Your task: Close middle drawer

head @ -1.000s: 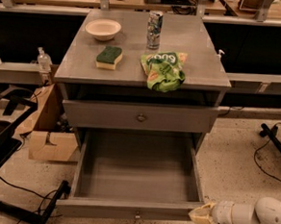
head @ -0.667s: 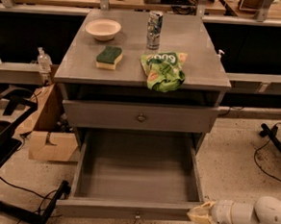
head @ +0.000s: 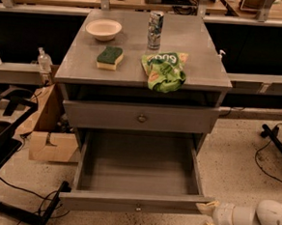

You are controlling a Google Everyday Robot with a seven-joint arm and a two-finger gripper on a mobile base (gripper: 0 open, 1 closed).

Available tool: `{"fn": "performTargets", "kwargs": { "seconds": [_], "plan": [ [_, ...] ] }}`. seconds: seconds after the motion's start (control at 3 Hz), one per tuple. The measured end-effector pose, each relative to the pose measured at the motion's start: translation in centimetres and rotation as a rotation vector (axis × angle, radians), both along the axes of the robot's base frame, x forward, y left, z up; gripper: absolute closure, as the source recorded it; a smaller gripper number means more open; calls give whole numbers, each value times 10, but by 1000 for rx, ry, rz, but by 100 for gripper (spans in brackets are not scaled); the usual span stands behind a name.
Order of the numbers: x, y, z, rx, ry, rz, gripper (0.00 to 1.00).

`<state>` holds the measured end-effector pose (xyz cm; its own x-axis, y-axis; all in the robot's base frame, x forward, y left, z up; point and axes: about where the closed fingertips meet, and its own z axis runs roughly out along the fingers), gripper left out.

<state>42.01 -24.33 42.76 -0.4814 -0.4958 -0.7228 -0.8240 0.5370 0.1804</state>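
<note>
The middle drawer (head: 106, 200) is found pulled far out, low at the front; the gripper (head: 205, 219) is placed beside the right end of its front panel, fingers spread, nothing held; the panel should be pushed straight inward, nearer the knob (head: 138, 208), so that jamming is avoided.

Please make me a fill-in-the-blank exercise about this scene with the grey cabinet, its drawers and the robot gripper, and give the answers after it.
1. The wide grey wooden middle drawer is ____, not shut.
2. The robot's cream two-finger gripper is near the ____ end of that drawer's front panel, as the camera sees it.
3. The tall metal drink can on the cabinet top stands ____, not on its side.
Missing words: open; right; upright.
</note>
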Motion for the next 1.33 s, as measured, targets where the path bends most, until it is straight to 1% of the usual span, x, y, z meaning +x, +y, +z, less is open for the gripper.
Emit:
{"fn": "performTargets", "kwargs": {
  "seconds": [0.33, 0.67, 1.0, 1.33],
  "plan": [
    [0, 0, 0, 0, 0, 0, 0],
    [0, 2, -1, 2, 1, 3, 16],
    [0, 4, -1, 4, 3, 5, 37],
    [-9, 8, -11, 7, 4, 10, 69]
  ]
}}
